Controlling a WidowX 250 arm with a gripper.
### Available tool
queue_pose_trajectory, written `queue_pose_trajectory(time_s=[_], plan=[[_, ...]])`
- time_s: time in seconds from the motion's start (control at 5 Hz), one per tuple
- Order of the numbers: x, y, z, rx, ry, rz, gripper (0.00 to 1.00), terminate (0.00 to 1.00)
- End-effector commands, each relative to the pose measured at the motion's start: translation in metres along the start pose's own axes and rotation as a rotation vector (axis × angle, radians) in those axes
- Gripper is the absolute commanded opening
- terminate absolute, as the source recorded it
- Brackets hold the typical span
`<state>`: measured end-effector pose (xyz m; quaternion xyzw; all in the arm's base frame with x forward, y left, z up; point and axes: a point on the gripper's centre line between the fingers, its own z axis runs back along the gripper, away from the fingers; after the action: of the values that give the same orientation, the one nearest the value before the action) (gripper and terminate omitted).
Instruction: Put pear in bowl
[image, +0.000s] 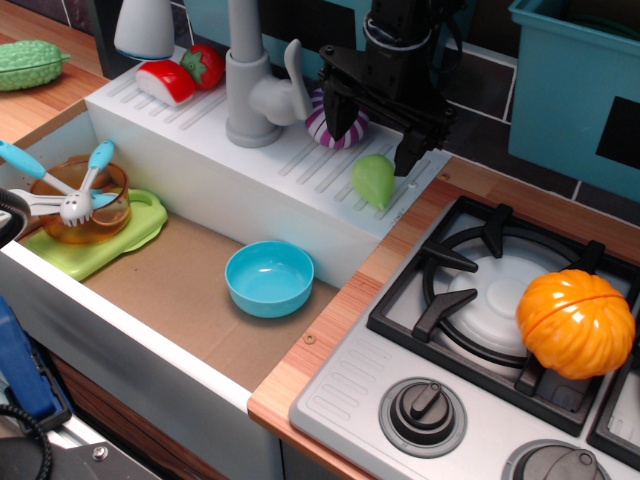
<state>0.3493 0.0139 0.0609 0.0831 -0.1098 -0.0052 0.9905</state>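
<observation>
The light-green pear (374, 180) lies on the white ribbed drainboard (300, 175) near its right end. The sky-blue bowl (269, 278) stands empty on the brown sink floor, below and left of the pear. My black gripper (375, 125) hangs just above the pear with its fingers spread wide, one finger (337, 112) to the left and one to the right of it. It holds nothing and does not touch the pear.
A purple-and-white striped toy (334, 130) sits behind the gripper. A grey faucet (252, 80) stands left of it. An amber bowl with utensils (82, 200) rests on a green board. An orange pumpkin (577, 322) sits on the stove. A teal bin (580, 90) is at back right.
</observation>
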Motion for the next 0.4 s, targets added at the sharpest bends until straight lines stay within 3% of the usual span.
queue_pose_trajectory(time_s=[0.0,0.2], plan=[[0.0000,0.0000,0.0000,0.000,0.000,0.000,1.00,0.00],[0.0025,0.0018,-0.0071,0.001,-0.012,-0.002,1.00,0.00]])
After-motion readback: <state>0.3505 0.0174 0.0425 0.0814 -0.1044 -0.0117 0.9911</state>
